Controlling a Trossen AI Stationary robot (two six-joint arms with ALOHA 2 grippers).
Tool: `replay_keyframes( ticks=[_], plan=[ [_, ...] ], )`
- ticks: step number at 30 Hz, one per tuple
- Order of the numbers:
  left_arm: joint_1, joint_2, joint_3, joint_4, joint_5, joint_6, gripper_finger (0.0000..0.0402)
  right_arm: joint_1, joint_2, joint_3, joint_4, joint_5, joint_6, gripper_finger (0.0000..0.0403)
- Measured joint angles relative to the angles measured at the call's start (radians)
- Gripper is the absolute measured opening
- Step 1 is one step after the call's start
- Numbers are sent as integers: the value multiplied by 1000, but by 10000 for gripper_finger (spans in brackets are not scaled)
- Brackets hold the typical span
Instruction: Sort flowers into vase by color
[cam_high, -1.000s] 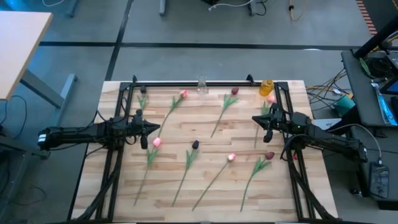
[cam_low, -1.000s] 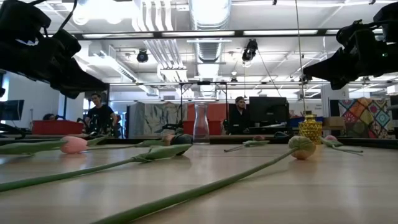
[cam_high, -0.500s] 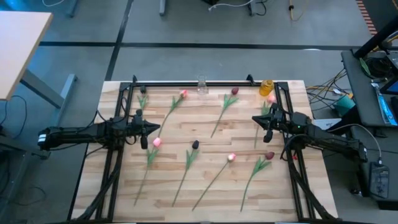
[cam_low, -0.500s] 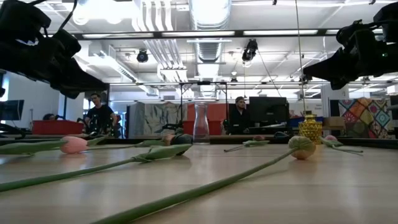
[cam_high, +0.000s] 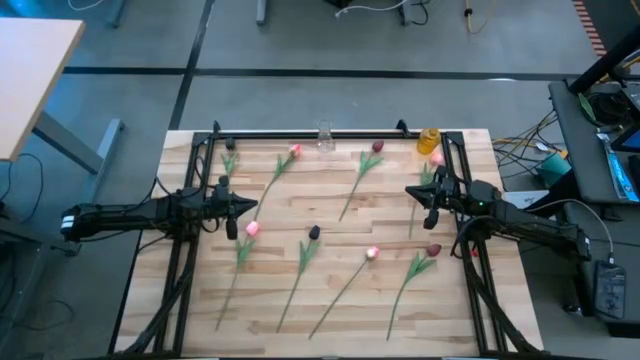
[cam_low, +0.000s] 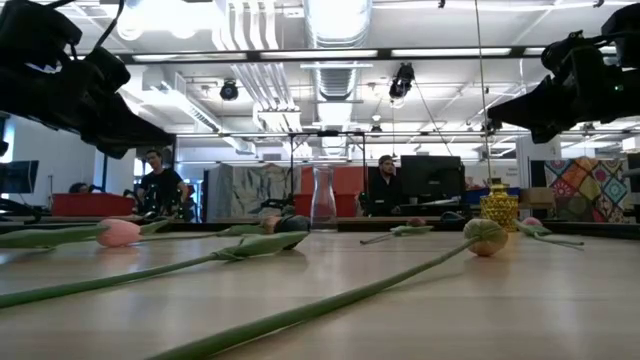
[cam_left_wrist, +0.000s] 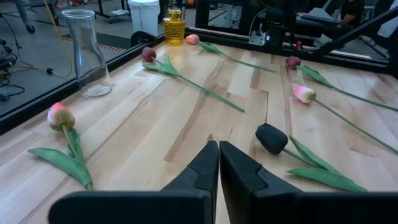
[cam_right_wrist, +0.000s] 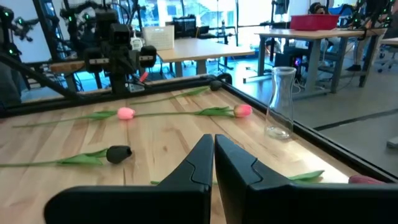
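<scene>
Several tulips lie flat on the wooden table (cam_high: 330, 205), heads toward the far edge: pink ones (cam_high: 295, 151) (cam_high: 252, 228) (cam_high: 372, 253) and dark ones (cam_high: 314, 233) (cam_high: 377, 147) (cam_high: 433, 250). A clear glass vase (cam_high: 325, 137) stands upright at the middle of the far edge, and a small yellow vase (cam_high: 428, 140) stands at the far right. My left gripper (cam_high: 243, 208) hovers shut over the table's left side, close to a pink head. My right gripper (cam_high: 410, 193) hovers shut over the right side. In the wrist views both grippers (cam_left_wrist: 218, 146) (cam_right_wrist: 213, 140) have nothing between their fingers.
Black frame rails (cam_high: 190, 250) (cam_high: 470, 260) run along the table's left and right sides, and a bar (cam_high: 310, 131) runs along the far edge. The bare wood between the stems in the table's middle gives free room. People (cam_low: 158, 180) sit in the room beyond the table.
</scene>
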Motion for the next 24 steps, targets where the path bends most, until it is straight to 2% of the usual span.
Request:
replay_keyframes(
  ticks=[13, 18, 20, 24],
  plan=[
    [0, 0, 0, 0, 0, 0, 0, 0, 0, 0, 161, -2, 2, 9],
    [0, 0, 0, 0, 0, 0, 0, 0, 8, 7, 354, 14, 139, 9],
    [0, 0, 0, 0, 0, 0, 0, 0, 26, 35, 346, 47, 193, 9],
    [0, 0, 0, 0, 0, 0, 0, 0, 130, 130, 223, 145, 238, 9]
  ],
)
